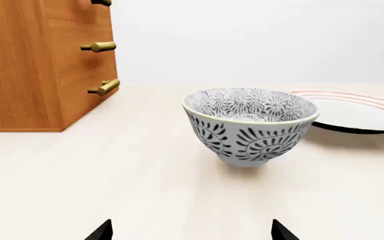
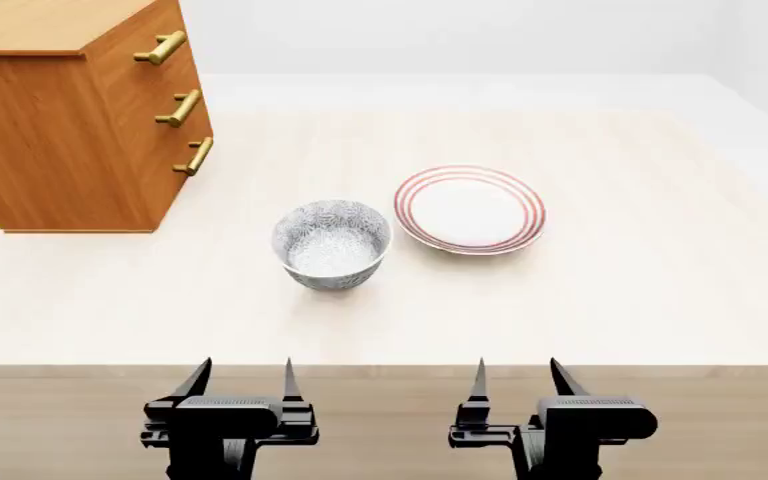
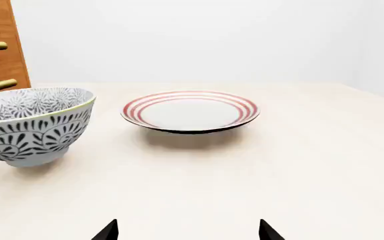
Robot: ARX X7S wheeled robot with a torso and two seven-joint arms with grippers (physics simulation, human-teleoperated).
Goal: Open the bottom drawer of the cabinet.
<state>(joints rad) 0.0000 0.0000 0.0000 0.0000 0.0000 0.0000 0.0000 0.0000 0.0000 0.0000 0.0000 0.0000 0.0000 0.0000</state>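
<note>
Left gripper (image 2: 241, 385) sits at the lower left of my head view with its black jaws spread wide and nothing between them, hanging over the near edge of the pale wooden table (image 2: 651, 290); it is well apart from everything on it. At the upper left stands the boxy orange-brown wood-grain cabinet (image 2: 57, 140); I count three brass bar handles down its front, so three drawers, and the bottom drawer (image 2: 187, 178) with its lowest brass handle (image 2: 199, 156) looks flush and closed. Nothing of the task is done, as I judge it; the reach, the grasp on that handle and the pull are all left. Toward the middle is one grey bowl with black swirl patterns (image 2: 332, 243); just beside it, to its right, one white plate with red rings (image 2: 471, 210). At the lower right, the right gripper (image 2: 515, 385) is likewise wide open and empty; two grippers in all.
</note>
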